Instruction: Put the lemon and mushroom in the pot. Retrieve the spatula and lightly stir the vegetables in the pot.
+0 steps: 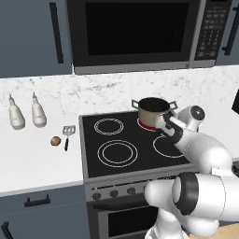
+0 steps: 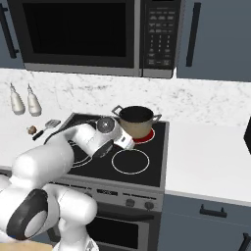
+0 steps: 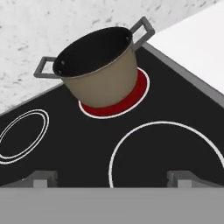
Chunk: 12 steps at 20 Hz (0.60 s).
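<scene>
Tan and dark-rimmed, the pot [image 1: 153, 111] sits on the glowing red back burner [image 1: 145, 124] of the stove [image 1: 130, 144] in my left base view, just beyond my gripper [image 1: 166, 123], which hangs over the cooktop close in front of it. Well off to the hand's left on the white counter [image 1: 37, 154] lie the mushroom [image 1: 55, 141] and, just beside it, the spatula [image 1: 68, 135]. From the right base view I see the pot [image 2: 137, 121] just past the hand, the mushroom [image 2: 32, 130] and spatula [image 2: 48, 126] far to its left. In the hand view my two fingertips [image 3: 41, 178] stand spread wide with nothing between them, the pot [image 3: 97, 70] ahead, its inside dark.
</scene>
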{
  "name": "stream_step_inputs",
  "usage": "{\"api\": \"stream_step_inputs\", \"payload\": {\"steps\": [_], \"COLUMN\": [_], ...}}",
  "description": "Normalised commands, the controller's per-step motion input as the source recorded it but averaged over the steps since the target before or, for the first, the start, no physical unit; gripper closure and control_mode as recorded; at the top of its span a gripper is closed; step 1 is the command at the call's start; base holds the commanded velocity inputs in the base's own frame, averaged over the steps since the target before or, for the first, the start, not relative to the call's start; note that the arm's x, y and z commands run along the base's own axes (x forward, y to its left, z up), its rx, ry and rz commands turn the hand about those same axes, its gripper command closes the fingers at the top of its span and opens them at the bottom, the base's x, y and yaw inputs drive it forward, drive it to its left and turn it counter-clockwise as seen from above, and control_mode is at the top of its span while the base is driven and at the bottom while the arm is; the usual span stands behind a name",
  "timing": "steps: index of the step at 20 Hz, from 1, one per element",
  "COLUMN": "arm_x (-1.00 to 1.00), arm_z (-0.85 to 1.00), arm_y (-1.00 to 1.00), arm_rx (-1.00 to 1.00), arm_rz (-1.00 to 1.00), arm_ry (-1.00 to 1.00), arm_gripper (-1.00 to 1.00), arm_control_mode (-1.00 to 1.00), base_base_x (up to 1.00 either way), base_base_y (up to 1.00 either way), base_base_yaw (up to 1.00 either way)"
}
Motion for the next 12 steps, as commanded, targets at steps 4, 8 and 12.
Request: {"api": "stream_step_inputs", "payload": {"steps": [4, 8, 12], "arm_x": [-0.55, -0.08, 0.00], "arm_z": [0.96, 0.80, -0.19], "arm_y": [0.26, 0.23, 0.33], "arm_rx": [-0.02, 0.00, -0.10], "arm_rz": [0.10, 0.10, 0.12], "arm_ry": [0.34, 0.37, 0.17], "arm_gripper": [-1.00, -1.00, -1.00], "arm_control_mode": [-1.00, -1.00, -1.00], "base_base_x": [0.00, 0.00, 0.00], "base_base_y": [0.00, 0.00, 0.00], "base_base_yaw": [0.00, 0.00, 0.00]}}
